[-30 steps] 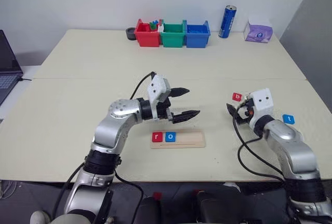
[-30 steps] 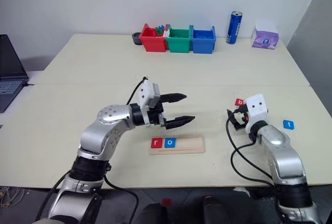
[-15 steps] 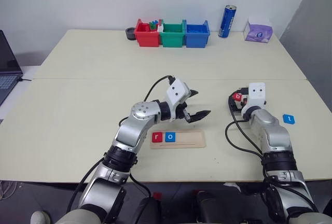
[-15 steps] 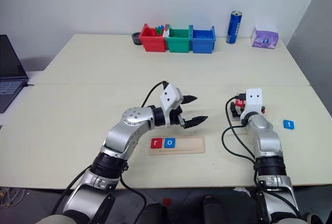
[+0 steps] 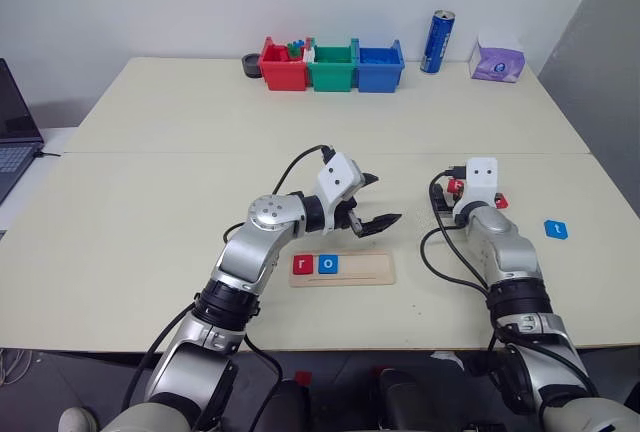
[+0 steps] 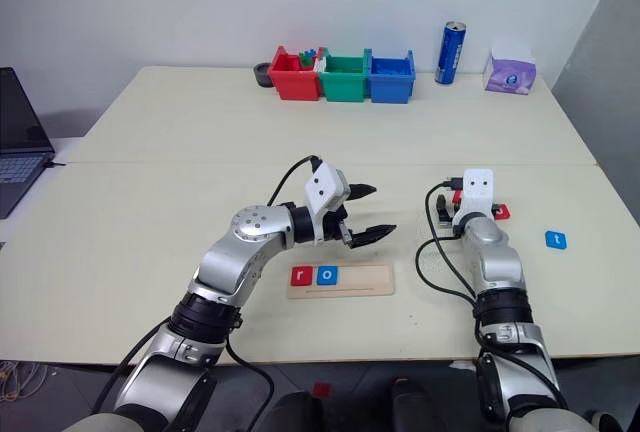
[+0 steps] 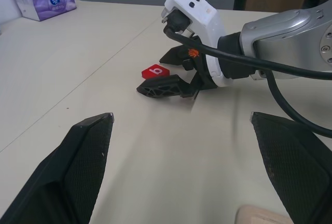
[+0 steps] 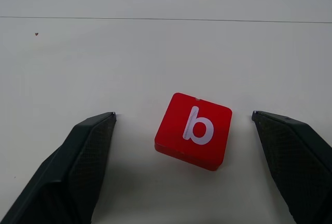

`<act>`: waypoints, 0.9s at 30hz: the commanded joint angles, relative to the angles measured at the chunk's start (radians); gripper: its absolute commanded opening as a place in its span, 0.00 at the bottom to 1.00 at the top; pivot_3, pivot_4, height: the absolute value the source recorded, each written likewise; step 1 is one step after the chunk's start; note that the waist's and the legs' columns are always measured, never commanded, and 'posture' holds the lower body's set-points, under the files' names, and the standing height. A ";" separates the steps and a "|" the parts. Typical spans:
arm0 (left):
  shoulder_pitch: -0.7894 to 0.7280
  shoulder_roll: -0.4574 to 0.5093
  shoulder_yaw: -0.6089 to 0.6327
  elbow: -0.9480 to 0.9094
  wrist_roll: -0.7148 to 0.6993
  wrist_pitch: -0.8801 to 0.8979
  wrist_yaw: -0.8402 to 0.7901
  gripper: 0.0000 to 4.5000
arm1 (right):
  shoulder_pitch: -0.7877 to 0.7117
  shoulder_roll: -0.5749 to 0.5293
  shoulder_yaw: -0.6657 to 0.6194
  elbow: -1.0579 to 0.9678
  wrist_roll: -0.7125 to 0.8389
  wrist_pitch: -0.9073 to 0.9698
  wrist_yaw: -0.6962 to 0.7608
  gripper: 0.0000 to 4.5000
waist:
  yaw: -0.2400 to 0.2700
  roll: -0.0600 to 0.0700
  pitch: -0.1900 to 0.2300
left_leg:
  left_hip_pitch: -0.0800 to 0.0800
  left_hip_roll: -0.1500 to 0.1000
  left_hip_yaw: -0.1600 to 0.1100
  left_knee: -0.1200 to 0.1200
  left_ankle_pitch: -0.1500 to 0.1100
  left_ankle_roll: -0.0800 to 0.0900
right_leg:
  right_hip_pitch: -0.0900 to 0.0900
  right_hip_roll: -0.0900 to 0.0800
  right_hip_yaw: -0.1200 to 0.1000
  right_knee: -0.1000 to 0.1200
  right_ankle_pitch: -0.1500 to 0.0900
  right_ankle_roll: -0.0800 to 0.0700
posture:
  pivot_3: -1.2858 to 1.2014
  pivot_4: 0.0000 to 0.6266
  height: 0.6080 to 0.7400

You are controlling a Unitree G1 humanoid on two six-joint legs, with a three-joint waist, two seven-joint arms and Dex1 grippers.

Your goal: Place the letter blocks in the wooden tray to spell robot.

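Right tool [image 8: 181,125] of mine spread wide, its fingers either side of the small flat red square tile marked b [image 8: 193,130], which lies flat on the bench [image 5: 150,202] toward its right edge. My left tool [image 5: 372,202] gapes empty above the long pale wooden tray [image 5: 360,268], holding red r and blue o.

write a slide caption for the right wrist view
Open right gripper straddles the red b block lying flat on the table.

tray: wooden tray [image 6: 341,279] holds red r [image 6: 301,275], blue o [image 6: 327,275]
loose: blue t [image 6: 556,240] on counter [image 6: 130,222]
left end effector [image 6: 368,212]: open above tray
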 commanded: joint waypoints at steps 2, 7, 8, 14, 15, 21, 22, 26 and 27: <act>-0.007 0.004 0.014 -0.052 -0.018 0.000 -0.003 1.00 | 0.005 0.003 -0.005 0.009 -0.021 -0.001 -0.028 0.78 | 0.000 0.000 0.000 | 0.000 0.000 0.000 0.000 0.000 0.000 | 0.000 0.000 0.000 0.001 0.000 0.000 | 0.52 0.24 1.00; -0.003 0.010 0.011 -0.061 -0.023 0.005 -0.001 1.00 | 0.030 0.015 -0.005 -0.034 -0.022 0.011 -0.042 0.37 | 0.005 0.000 0.000 | 0.000 0.000 -0.001 0.000 0.000 0.000 | 0.000 -0.001 -0.001 0.001 0.000 0.000 | 0.52 0.24 1.00; -0.002 0.011 0.009 -0.063 -0.023 0.006 -0.001 1.00 | 0.039 0.018 -0.005 -0.050 -0.022 0.017 -0.046 0.32 | 0.005 0.000 0.000 | 0.000 0.000 -0.001 0.000 0.000 0.000 | 0.000 -0.001 -0.001 0.000 0.000 0.000 | 0.52 0.24 1.00; 0.043 0.046 0.008 -0.144 -0.052 0.032 -0.038 1.00 | 0.167 0.029 0.047 -0.341 -0.009 0.171 -0.009 0.32 | 0.003 0.001 0.000 | -0.001 0.001 -0.001 -0.001 0.000 0.000 | 0.000 -0.001 -0.001 -0.002 0.000 0.000 | 0.52 0.24 1.00; 0.059 0.063 0.008 -0.169 -0.063 0.038 -0.056 1.00 | 0.201 0.026 0.062 -0.423 -0.001 0.219 0.004 0.32 | 0.003 0.001 -0.001 | -0.001 0.001 -0.001 -0.001 0.000 0.000 | 0.000 -0.001 -0.001 -0.002 0.000 0.000 | 0.52 0.24 1.00; 0.160 0.214 0.027 -0.299 -0.133 0.040 -0.187 1.00 | 0.398 0.037 0.147 -0.903 0.076 0.558 0.048 0.32 | 0.000 0.001 0.000 | -0.001 0.001 -0.002 -0.002 0.000 0.000 | 0.000 0.000 -0.001 -0.002 -0.001 0.000 | 0.52 0.24 1.00; 0.173 0.240 0.031 -0.316 -0.146 0.039 -0.210 1.00 | 0.428 0.048 0.158 -0.969 0.089 0.614 0.044 0.32 | 0.000 0.002 0.000 | 0.000 0.001 -0.002 -0.002 0.000 0.000 | 0.000 0.001 -0.001 -0.002 -0.001 0.000 | 0.52 0.24 1.00; 0.203 0.306 0.043 -0.346 -0.167 0.038 -0.253 1.00 | 0.492 0.065 0.186 -1.134 0.112 0.769 0.038 0.32 | 0.001 0.002 0.000 | 0.000 0.001 -0.002 -0.002 0.000 0.000 | 0.000 0.000 -0.001 -0.001 -0.001 0.000 | 0.52 0.24 1.00; 0.210 0.318 0.046 -0.351 -0.172 0.038 -0.260 1.00 | 0.504 0.064 0.190 -1.168 0.113 0.804 0.035 0.32 | 0.001 0.002 0.000 | 0.000 0.000 -0.002 -0.001 0.000 0.000 | 0.000 0.000 -0.001 -0.002 -0.001 0.000 | 0.52 0.24 1.00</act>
